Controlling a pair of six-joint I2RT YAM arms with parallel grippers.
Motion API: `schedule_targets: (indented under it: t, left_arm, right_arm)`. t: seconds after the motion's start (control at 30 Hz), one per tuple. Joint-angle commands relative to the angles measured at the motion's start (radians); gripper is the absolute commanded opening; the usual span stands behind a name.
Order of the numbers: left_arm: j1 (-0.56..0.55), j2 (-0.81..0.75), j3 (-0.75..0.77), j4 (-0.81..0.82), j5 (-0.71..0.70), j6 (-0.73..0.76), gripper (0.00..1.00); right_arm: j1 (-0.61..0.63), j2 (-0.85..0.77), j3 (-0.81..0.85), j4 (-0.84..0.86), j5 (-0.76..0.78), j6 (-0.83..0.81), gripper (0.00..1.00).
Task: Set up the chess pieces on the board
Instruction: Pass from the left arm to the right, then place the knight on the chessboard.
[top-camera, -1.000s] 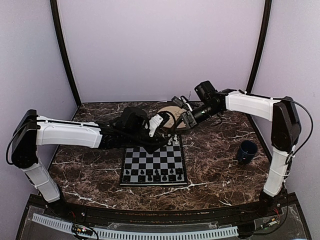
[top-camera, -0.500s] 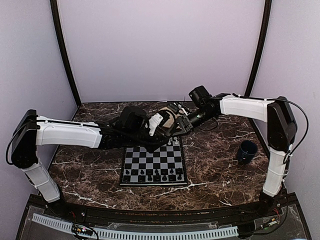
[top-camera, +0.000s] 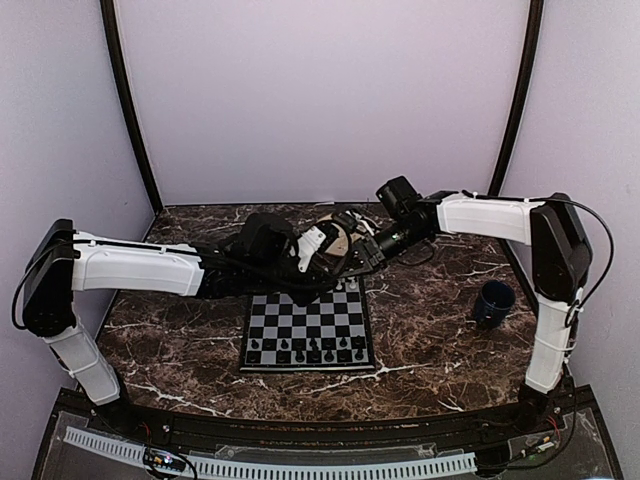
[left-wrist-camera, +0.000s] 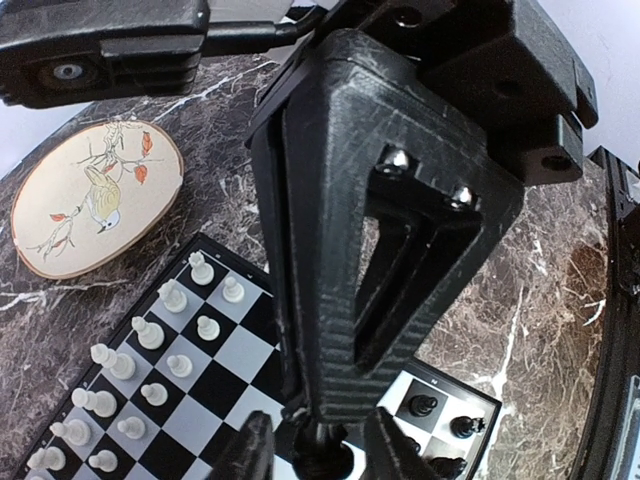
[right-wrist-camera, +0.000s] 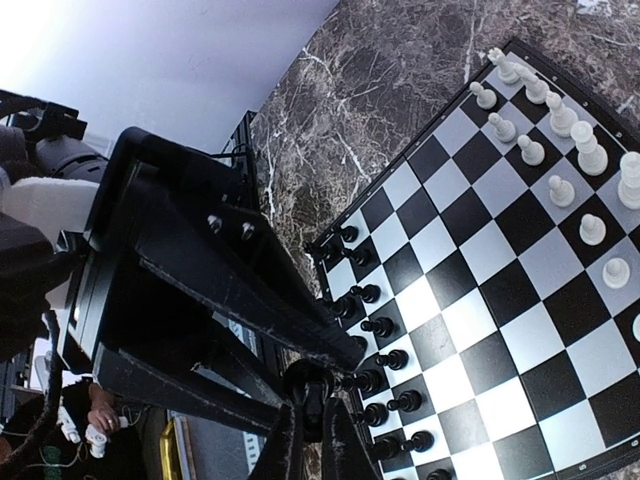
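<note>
Black and silver-grey squares of the board lie directly under your left pincer. To that pincer's left the white pieces stand in two rows along one edge. To its right the black pieces line the opposite edge, so most of the set looks placed and you are likely on the last squares.

Your right pincer hangs over the same board, close beside the left one, which is why the two arms crowd together above the white side. Each pincer's jaws stand narrowly parted around a small dark knob at the tips. It may be a gripped black piece or part of the pincer itself, and you cannot tell which from these views.

Beyond the left pincer, past the white rows, the round painted plate rests on the marble table. Well off to the right pincer's outer side stands a dark mug.
</note>
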Motion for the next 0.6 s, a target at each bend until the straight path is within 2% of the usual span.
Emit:
schedule_targets:
  t: [0.0,0.33,0.5,0.57]
  left_arm:
    - [-0.001,-0.034,0.009,-0.029,-0.01,0.011,0.38]
    - [0.001,-0.246,-0.123,-0.176,-0.096,-0.015,0.48]
    - [0.034,-0.322,-0.175,-0.238,-0.178,-0.103,0.48]
    - [0.081,-0.355,-0.195,-0.245,-0.156,-0.174,0.49]
  right_arm:
    - [0.012,0.018,0.037,-0.001,0.013,-0.038,0.02]
    - [0.033,0.03,0.155,-0.182,0.301,-0.33,0.0]
    - [0.097,0.026,0.164,-0.217,0.482,-0.445,0.0]
    - [0.129,0.018,0.147,-0.206,0.542,-0.471,0.0]
